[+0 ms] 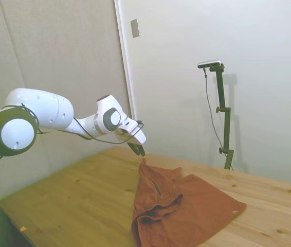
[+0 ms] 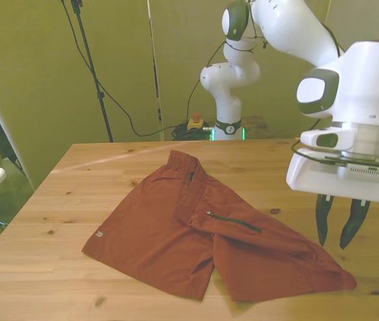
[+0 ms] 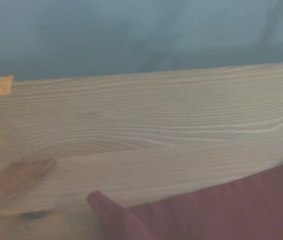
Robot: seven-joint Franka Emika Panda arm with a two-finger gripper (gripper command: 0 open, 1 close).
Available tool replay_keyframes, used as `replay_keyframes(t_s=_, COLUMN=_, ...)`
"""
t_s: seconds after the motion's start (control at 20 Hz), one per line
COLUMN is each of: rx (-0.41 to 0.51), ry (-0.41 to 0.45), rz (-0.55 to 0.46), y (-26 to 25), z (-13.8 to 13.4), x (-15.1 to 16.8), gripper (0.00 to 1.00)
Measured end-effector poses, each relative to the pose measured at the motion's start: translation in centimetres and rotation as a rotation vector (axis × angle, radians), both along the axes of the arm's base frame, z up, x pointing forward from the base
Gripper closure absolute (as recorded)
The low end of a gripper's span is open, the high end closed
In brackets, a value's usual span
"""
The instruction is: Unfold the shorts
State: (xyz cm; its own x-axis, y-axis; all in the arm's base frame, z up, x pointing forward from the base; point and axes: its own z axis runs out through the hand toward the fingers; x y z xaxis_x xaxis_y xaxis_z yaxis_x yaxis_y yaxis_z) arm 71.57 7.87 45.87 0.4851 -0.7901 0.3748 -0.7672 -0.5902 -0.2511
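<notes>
While the shorts sprawl across the wooden table, they're only partly spread out: going from the front view's left, one leg lies flat with a tiny light tag at its corner, then the middle bunches up where the other leg folds over itself, hiding what's underneath. Further right, the gripper hangs just above the far leg tip, fingers parted, grasping nothing. Wrist cam is blurry, catching only a cloth corner and an orange tape bit.
</notes>
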Motion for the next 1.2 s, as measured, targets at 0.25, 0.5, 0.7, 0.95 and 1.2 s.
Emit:
replay_keyframes(t_s=0.25, rx=-0.041, ry=0.039, rz=0.010, y=-8.8, z=4.6, x=-6.0, gripper=0.00)
replay_keyframes(t_s=0.5, rx=-0.013, ry=0.116, rz=0.079, y=-18.6, z=4.6, x=-11.0, gripper=0.00)
replay_keyframes(t_s=0.7, rx=0.017, ry=0.165, rz=0.203, y=-24.0, z=2.4, x=-12.1, gripper=0.00)
replay_keyframes(t_s=0.95, rx=0.058, ry=0.199, rz=0.325, y=-28.7, z=-2.5, x=-11.2, gripper=0.00)
replay_keyframes(t_s=1.2, rx=0.121, ry=0.217, rz=0.361, y=-31.6, z=-5.5, x=-9.4, gripper=0.00)
